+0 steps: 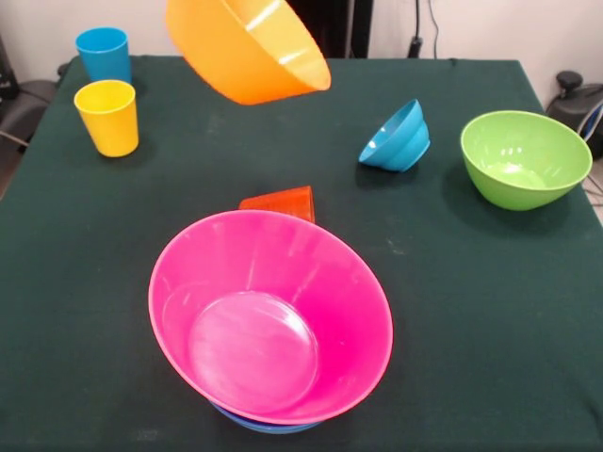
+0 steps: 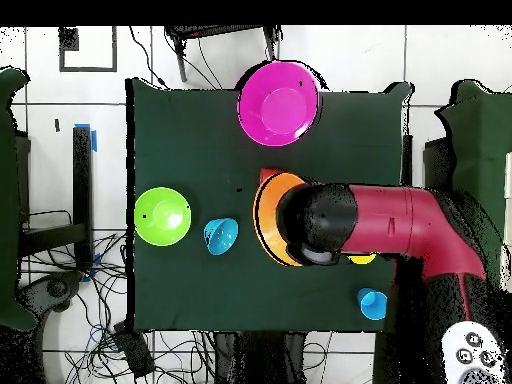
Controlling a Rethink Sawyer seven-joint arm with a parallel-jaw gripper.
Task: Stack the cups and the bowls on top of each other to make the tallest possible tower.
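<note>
Aloft: orange bowl [image 1: 248,49] tilted | gripper hidden | arm [image 2: 385,225] overhead

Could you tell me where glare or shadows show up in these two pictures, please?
Front view: bright streaks of glare inside the orange bowl, a soft sheen on the pink bowl's bottom, and a dark shadow on the cloth beside the green bowl. Overhead view: flat light, with small highlights on the arm and bowls.
</note>
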